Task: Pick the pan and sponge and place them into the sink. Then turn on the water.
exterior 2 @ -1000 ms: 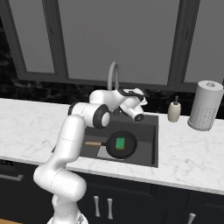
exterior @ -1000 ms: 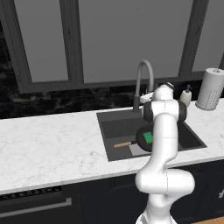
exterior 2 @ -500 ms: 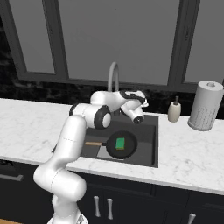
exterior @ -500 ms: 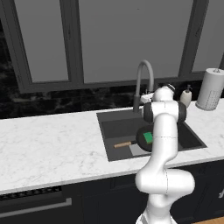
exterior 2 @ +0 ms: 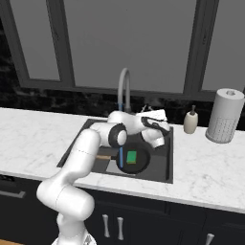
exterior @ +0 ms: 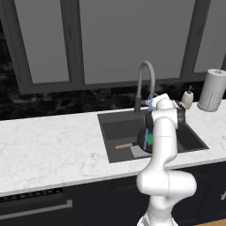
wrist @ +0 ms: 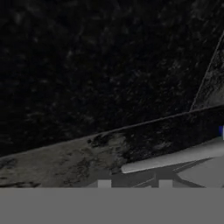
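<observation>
1. The white marble worktop (exterior: 53,141) runs under the dark windows, with a black speckled backsplash behind it.
2. The dark sink (exterior 2: 158,170) is set into the worktop, and its grey gooseneck faucet (exterior: 145,77) arches over the back edge.
3. The white arm reaches over the sink toward the faucet's base.
4. A paper towel roll (exterior 2: 223,115) stands on the worktop, well right of the sink.
5. The pan (exterior 2: 139,165) lies in the sink; its wooden handle shows in the left base view.
6. A soap bottle (exterior 2: 191,121) stands between the sink and the roll.
7. The end effector (wrist: 134,184) is at the back of the sink; I cannot tell whether its fingers are apart or together.
8. The green sponge (exterior 2: 132,157) lies in the pan.
9. The water (exterior 2: 122,155) falls as a thin blue stream from the spout into the sink, beside the sponge.
</observation>
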Tool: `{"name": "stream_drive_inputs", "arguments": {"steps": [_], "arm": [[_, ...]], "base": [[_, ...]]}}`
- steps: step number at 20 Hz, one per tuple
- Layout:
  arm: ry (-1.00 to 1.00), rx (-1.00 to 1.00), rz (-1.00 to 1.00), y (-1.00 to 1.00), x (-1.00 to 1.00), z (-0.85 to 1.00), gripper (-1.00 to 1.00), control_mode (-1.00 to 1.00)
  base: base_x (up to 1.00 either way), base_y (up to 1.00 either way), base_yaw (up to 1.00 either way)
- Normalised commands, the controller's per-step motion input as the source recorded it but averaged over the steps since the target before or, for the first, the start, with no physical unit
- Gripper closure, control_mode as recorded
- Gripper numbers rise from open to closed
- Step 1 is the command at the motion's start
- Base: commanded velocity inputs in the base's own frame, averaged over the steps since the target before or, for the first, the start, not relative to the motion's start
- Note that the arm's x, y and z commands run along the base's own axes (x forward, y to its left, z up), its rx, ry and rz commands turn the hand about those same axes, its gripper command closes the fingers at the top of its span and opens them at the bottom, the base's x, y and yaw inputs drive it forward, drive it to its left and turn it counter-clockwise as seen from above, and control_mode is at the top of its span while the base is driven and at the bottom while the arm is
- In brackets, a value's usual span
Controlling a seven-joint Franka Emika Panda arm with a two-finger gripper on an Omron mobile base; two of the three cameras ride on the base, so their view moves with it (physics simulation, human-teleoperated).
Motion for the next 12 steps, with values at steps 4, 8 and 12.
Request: {"name": "stream_drive_inputs", "arguments": {"steps": [4,8,12], "arm": [[0.21,-0.13,-0.52,-0.48,0.31,-0.34,1.00,-1.00],[0.03,-0.02,-0.31,-0.14,-0.68,0.52,1.00,-1.00],[-0.22,0.00,-0.06,0.00,-1.00,1.00,1.00,-1.00]], "base": [[0.00,0.00,0.00],[0.00,0.00,0.00],[0.00,0.00,0.00]]}}
